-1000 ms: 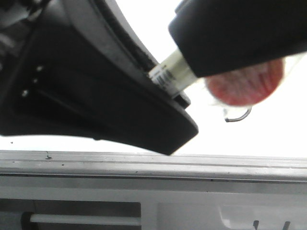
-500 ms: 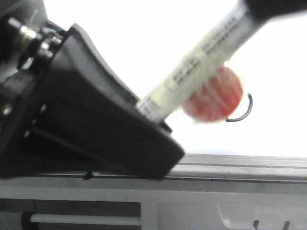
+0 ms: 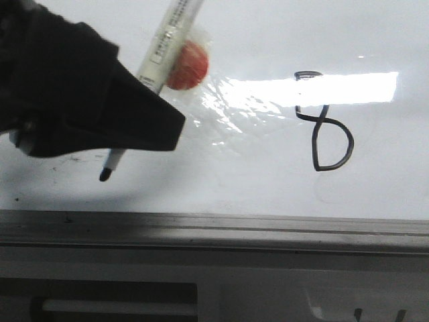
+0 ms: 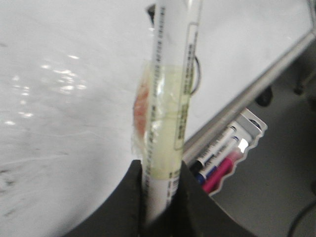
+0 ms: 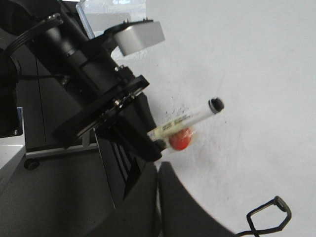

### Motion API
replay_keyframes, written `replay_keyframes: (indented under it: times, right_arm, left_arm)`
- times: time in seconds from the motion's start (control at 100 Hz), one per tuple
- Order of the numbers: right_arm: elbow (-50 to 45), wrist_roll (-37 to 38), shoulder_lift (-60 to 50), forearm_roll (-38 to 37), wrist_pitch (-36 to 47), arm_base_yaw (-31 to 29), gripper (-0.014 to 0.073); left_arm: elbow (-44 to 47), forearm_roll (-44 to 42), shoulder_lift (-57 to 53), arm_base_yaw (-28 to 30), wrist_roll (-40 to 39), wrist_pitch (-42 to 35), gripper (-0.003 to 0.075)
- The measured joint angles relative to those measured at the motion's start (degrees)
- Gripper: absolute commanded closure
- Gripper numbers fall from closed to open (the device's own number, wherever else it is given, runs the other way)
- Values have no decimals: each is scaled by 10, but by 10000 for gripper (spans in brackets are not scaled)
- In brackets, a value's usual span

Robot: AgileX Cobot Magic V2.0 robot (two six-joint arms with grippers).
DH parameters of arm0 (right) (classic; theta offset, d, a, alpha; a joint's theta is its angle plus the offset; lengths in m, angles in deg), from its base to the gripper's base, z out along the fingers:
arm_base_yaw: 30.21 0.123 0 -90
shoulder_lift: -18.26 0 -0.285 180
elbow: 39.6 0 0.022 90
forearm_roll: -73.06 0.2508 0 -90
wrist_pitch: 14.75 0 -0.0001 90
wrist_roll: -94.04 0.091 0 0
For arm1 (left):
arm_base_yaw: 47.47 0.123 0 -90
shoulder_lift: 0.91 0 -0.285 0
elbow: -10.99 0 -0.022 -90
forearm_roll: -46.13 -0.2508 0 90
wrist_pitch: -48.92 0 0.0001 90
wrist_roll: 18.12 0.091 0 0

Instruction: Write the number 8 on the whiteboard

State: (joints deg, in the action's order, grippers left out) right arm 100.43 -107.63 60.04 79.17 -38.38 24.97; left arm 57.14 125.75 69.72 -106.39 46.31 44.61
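Number 8 (image 3: pixel 323 121) drawn in black on whiteboard (image 3: pixel 255 181), left gripper (image 3: pixel 144 124) clear of it with marker (image 3: pixel 157 60).

The 8 sits above the board's grey edge rail (image 3: pixel 214 231), upper loop in the glare patch (image 3: pixel 348 88), nothing covering it in front view. Left gripper is well to the left of the 8, jaws pinched on the marker barrel; black tip (image 3: pixel 105 176) pokes out below, just over the board, contact can't be told. Red disc (image 3: pixel 186 65) taped to the barrel. Left wrist view alone shows spare markers (image 4: pixel 217 158) in a tray (image 4: pixel 252 129) beyond the rail. Right wrist view shows the left arm, marker and disc from the far side, part of the 8 at the frame edge; right gripper (image 5: pixel 159 197) fingers look pressed together, holding nothing.
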Motion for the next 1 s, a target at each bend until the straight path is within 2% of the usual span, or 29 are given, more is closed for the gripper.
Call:
replay_keyframes:
  times: [0.22,0.42,0.88,1.0]
  right_arm:
    - [-16,2,0,0,28,0,646]
    - [-18,3,-1,0,48,0,646]
    - [-18,3,-1,0,53,0,646]
    - [-18,3,-1,0,57,0,646]
  left_arm:
    - [0,23,8,0,-30,-84,741]
    - [-6,28,44,0,-64,-110,741]
    - [-61,25,122,-3,-70,-178,741]
    - [-63,21,134,-4,-98,-186,741]
